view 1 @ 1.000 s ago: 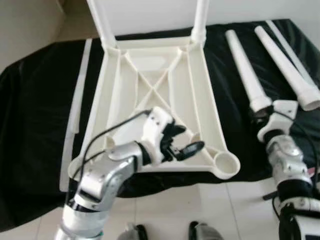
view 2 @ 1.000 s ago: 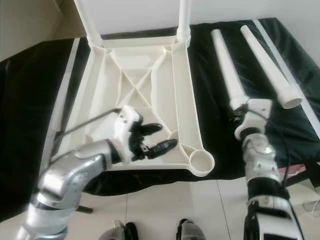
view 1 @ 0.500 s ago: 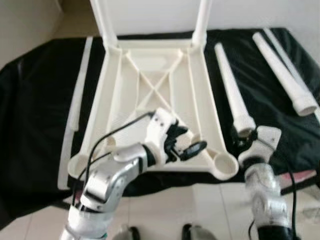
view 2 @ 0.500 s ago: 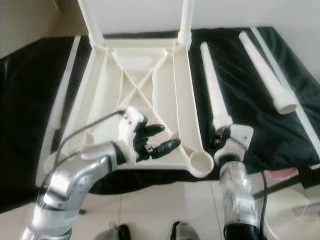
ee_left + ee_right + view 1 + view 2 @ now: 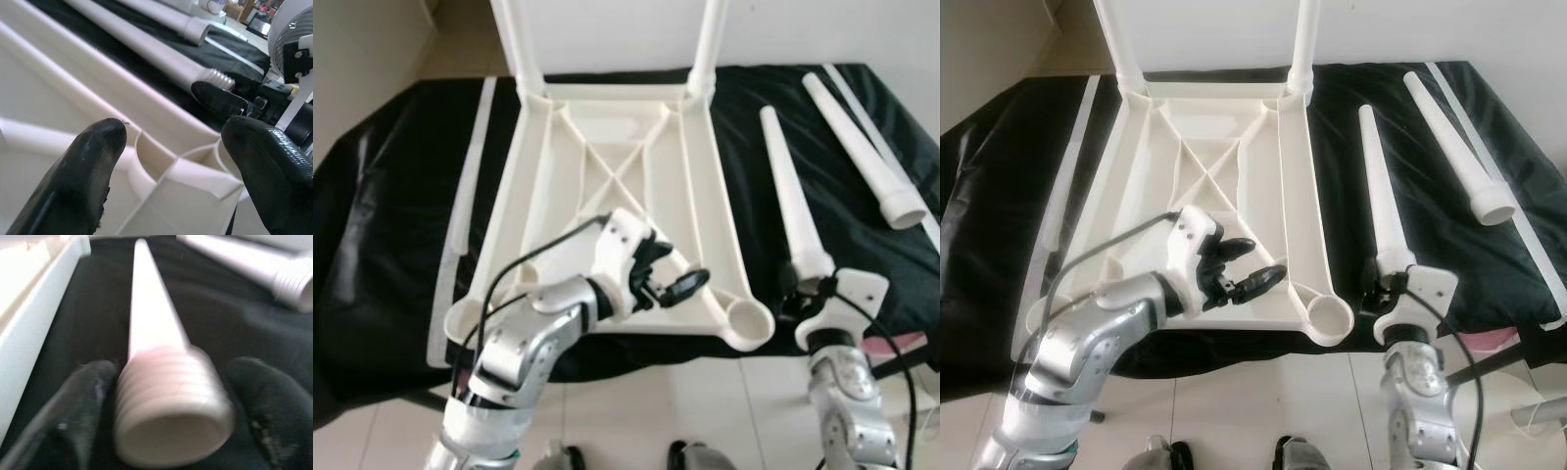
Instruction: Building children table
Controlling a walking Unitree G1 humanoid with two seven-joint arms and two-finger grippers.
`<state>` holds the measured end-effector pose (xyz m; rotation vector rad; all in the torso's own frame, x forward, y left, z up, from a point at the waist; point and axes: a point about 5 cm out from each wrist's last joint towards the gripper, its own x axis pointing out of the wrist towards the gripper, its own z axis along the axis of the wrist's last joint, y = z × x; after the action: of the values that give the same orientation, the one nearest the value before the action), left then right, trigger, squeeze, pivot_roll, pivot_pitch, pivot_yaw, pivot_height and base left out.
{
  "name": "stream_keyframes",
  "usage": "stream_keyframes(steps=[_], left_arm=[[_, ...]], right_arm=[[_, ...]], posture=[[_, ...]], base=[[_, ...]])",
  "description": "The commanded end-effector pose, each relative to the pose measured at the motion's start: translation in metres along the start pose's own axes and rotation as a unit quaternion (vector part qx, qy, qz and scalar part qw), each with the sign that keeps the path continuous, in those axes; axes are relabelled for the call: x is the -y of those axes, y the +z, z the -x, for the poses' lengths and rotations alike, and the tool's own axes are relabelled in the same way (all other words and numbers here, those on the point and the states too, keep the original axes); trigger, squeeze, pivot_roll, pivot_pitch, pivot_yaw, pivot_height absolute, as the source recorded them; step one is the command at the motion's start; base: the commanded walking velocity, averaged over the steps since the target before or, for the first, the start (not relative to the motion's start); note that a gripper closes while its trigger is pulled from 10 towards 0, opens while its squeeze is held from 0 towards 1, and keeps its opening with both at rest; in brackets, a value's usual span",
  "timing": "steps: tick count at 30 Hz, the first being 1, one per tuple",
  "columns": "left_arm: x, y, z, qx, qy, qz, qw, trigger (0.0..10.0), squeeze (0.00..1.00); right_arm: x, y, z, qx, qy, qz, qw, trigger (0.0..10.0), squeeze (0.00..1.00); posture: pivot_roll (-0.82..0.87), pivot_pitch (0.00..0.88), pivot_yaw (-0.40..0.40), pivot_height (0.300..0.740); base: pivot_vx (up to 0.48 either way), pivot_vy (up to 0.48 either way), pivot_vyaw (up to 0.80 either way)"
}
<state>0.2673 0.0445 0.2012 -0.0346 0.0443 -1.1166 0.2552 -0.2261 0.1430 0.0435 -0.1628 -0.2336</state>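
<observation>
Right hand (image 5: 161,406) open around table leg's (image 5: 156,362) threaded end.

Two silver jointed arms with white wrist housings — a black cable loops over the left; each hand (image 5: 668,284) (image 5: 1378,286) has rounded black fingers.

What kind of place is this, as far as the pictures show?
Probably a room in a home, set up for furniture assembly. An upturned white tabletop and loose legs lie on a black cloth over a surface, above a pale tiled floor, with a plain wall behind.
</observation>
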Motion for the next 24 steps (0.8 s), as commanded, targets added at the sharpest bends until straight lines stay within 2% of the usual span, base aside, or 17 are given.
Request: stream_keyframes(steps=[1,6,10,12,13,14,16,19,22,24], left_arm=[[0.002,-0.002,0.0,-0.005,-0.017,-0.004,1.0,10.0,0.0],[0.005,-0.003,0.001,-0.01,-0.033,-0.016,0.999,10.0,0.0],[0.006,-0.004,0.0,-0.012,-0.036,-0.019,0.999,10.0,0.0],[0.006,-0.004,0.0,-0.012,-0.036,-0.019,0.999,10.0,0.0],[0.006,-0.003,0.0,-0.012,-0.038,-0.019,0.999,10.0,0.0],[0.007,-0.003,-0.001,-0.012,-0.042,-0.021,0.999,10.0,0.0],[0.008,-0.002,-0.002,-0.012,-0.045,-0.023,0.999,10.0,0.0],[0.01,-0.003,-0.003,-0.017,-0.051,-0.022,0.998,10.0,0.0],[0.014,-0.003,-0.005,-0.021,-0.063,-0.015,0.998,10.0,0.0],[0.018,-0.004,-0.005,-0.025,-0.072,-0.009,0.997,10.0,0.0]], right_arm=[[0.007,0.007,-0.001,0.017,-0.005,-0.007,1.0,10.0,1.0],[0.009,0.026,-0.01,0.052,0.013,-0.023,0.998,10.0,1.0],[0.012,0.038,-0.022,0.06,0.015,-0.032,0.998,10.0,1.0],[0.012,0.038,-0.022,0.06,0.015,-0.032,0.998,10.0,1.0],[0.01,0.044,-0.03,0.057,0.026,-0.041,0.997,10.0,0.0],[0.006,0.047,-0.04,0.041,0.037,-0.036,0.998,10.0,0.0],[0.004,0.048,-0.046,0.029,0.044,-0.031,0.998,10.0,0.0],[0.002,0.05,-0.054,0.014,0.051,-0.054,0.997,10.0,0.0],[-0.001,0.051,-0.066,-0.005,0.042,-0.025,0.999,10.0,0.0],[-0.005,0.049,-0.081,-0.05,0.034,-0.014,0.998,10.0,0.0]], posture=[[-0.12,0.107,0.003,0.74],[-0.12,0.094,-0.001,0.74],[-0.12,0.085,-0.001,0.74],[-0.12,0.085,-0.001,0.74],[-0.12,0.08,0.002,0.74],[-0.12,0.074,0.003,0.74],[-0.12,0.074,0.003,0.74],[-0.11,0.073,0.002,0.74],[-0.1,0.07,0.005,0.74],[-0.09,0.075,0.012,0.74]], base=[[0.0,0.0,0.0],[0.0,0.0,0.0],[0.0,0.0,0.0],[0.0,0.0,0.0],[0.0,0.0,0.0],[0.0,0.0,0.0],[0.0,0.0,0.0],[0.0,0.0,0.0],[0.0,0.0,0.0],[0.0,0.0,0.0]])
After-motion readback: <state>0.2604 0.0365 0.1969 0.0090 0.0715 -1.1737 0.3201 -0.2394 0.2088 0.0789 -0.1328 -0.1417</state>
